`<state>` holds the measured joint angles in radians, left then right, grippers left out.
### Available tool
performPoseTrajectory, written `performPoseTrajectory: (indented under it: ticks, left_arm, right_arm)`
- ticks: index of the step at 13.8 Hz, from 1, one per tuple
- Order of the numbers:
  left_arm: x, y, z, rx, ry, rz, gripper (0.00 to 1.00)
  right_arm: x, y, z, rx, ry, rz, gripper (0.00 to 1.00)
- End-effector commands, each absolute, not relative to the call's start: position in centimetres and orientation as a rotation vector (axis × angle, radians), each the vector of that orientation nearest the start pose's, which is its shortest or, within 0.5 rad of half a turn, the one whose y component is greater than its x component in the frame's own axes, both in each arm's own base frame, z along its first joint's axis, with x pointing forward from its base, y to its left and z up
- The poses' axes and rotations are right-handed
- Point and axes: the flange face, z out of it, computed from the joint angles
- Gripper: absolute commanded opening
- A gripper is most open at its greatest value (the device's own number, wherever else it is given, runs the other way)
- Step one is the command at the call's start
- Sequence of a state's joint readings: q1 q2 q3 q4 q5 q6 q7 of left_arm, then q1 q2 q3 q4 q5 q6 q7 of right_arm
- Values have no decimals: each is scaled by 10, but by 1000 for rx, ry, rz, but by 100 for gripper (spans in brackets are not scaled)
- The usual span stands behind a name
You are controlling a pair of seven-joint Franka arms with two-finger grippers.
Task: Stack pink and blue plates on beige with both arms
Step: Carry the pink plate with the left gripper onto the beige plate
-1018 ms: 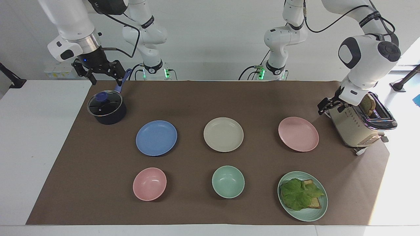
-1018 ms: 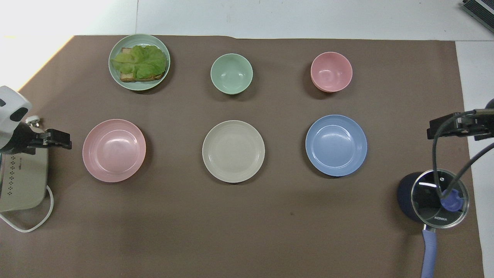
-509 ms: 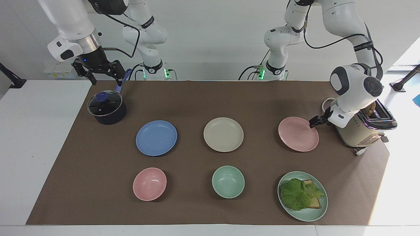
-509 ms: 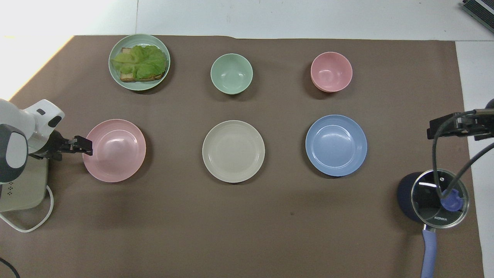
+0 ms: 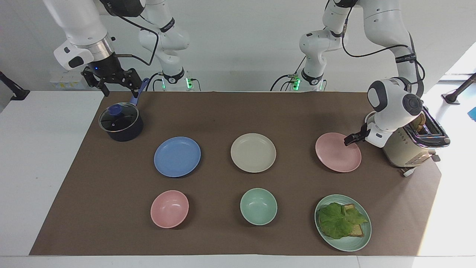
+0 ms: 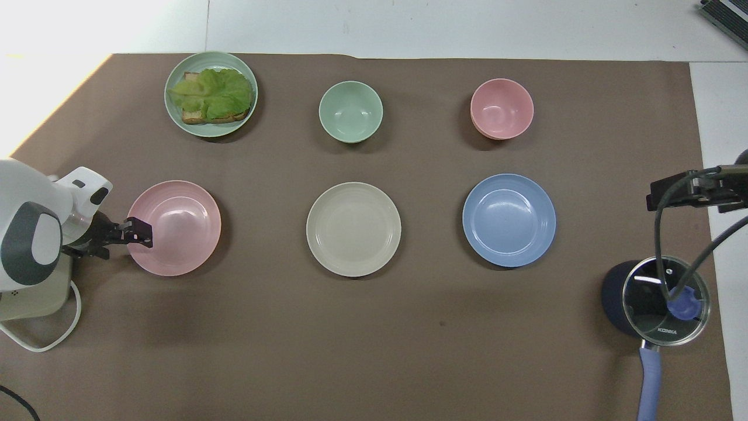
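Observation:
Three plates lie in a row on the brown mat: the blue plate (image 5: 177, 156) (image 6: 508, 220) toward the right arm's end, the beige plate (image 5: 253, 152) (image 6: 353, 228) in the middle, the pink plate (image 5: 336, 154) (image 6: 181, 225) toward the left arm's end. My left gripper (image 5: 349, 140) (image 6: 140, 233) is low at the pink plate's rim, on the toaster's side, jaws open. The plate lies flat on the mat. My right gripper (image 5: 119, 90) (image 6: 657, 197) waits open in the air just past the pot, on the side away from its handle, holding nothing.
A beige toaster (image 5: 405, 152) (image 6: 29, 292) stands right beside the left arm's wrist. A dark lidded pot (image 5: 121, 124) (image 6: 654, 298) sits on the right arm's side. Farther from the robots are a pink bowl (image 5: 169, 208), a green bowl (image 5: 258, 206) and a green plate (image 5: 349, 243) with lettuce and bread.
The left arm has swung away from the toaster and come down to the pink plate's rim. The right arm has not moved.

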<state>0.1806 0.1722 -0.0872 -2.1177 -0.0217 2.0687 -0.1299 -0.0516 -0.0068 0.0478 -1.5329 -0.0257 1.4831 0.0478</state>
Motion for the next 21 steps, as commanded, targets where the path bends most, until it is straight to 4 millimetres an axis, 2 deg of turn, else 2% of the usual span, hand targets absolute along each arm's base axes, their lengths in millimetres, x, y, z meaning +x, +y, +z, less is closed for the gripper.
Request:
performPoseTrajectory:
  ticks: [1, 3, 5, 6, 8, 10, 12, 13, 14, 16, 19, 21]
  left_arm:
    - [531, 46, 319, -3130, -482, 337, 68]
    - [531, 45, 319, -3134, -516, 339, 30]
    - [531, 45, 319, -3135, -517, 340, 7]
    - [530, 46, 319, -3134, -519, 347, 0]
    - [531, 46, 322, -3130, -515, 396, 0]
    - [538, 42, 340, -3141, -516, 451, 0]
    - [546, 32, 376, -3185, -539, 530, 0]
    - [548, 19, 392, -3202, -526, 577, 0]
    - [549, -5, 408, -3217, -507, 592, 0]
    - [545, -57, 427, -3203, -610, 588, 0]
    - [534, -157, 428, -3207, -610, 502, 0]
    - [525, -225, 418, -3239, -614, 402, 0]
  right_arm:
    - [539, -8, 639, -3164, 53, 61, 100]
    - [539, -9, 639, -3163, 53, 61, 100]
    - [539, -8, 639, -3164, 53, 61, 100]
    - [539, -8, 639, -3164, 53, 61, 100]
    - [539, -8, 639, -3164, 53, 61, 100]
    - [539, -8, 639, -3164, 51, 61, 100]
    - [539, -8, 639, -3164, 48, 61, 100]
    - [538, -8, 639, -3164, 51, 65, 100]
    - [539, -8, 639, -3164, 51, 61, 100]
    - [539, -8, 639, -3164, 51, 61, 100]
    - [539, -8, 639, -3164, 51, 61, 100]
    - [539, -8, 639, -3164, 51, 61, 100]
